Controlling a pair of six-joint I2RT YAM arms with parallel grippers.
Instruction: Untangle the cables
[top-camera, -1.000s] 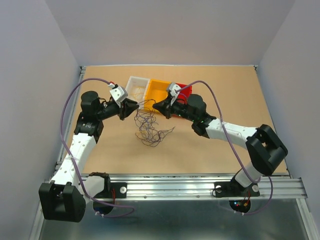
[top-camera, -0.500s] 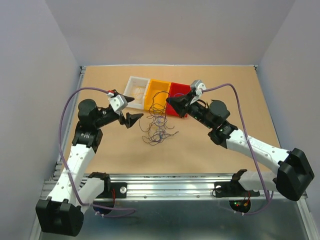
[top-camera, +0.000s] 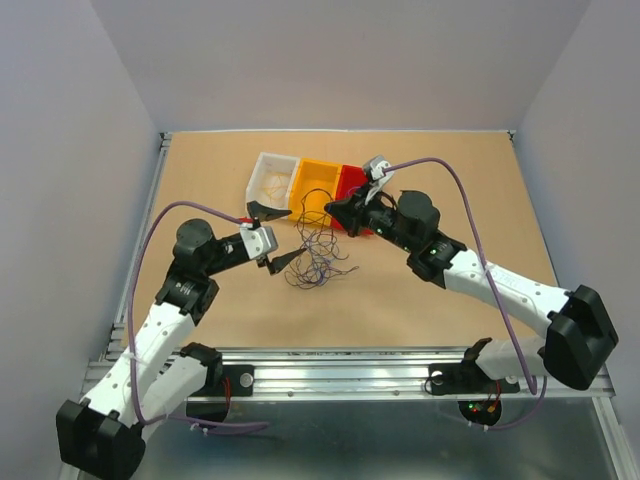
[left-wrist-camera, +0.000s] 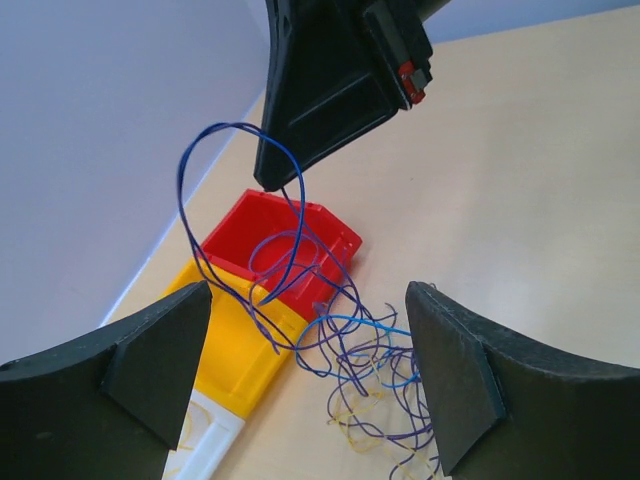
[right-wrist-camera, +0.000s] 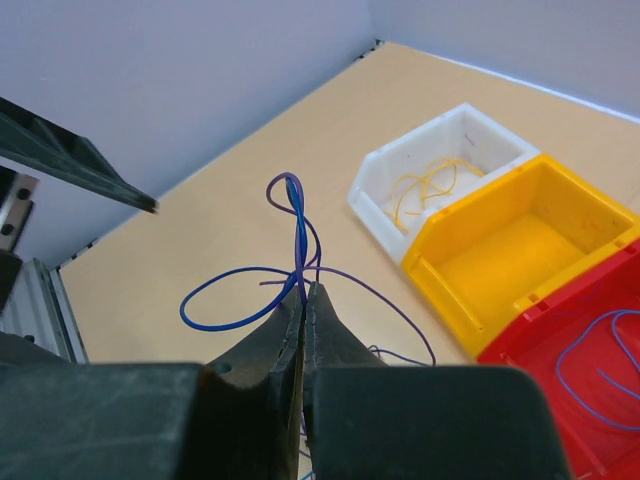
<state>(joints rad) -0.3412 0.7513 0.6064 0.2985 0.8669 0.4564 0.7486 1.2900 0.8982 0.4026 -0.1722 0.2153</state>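
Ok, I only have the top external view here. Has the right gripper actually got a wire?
Observer: Yes. In the right wrist view, the right gripper is shut on a blue wire that loops up above its tips.
Operator: And the left one?
Observer: The left gripper is wide open and grips nothing. The tangle lies on the table beyond its fingers.
Operator: The arm hides the red bin from me. Is anything in it?
Observer: The red bin holds a loose blue strand.
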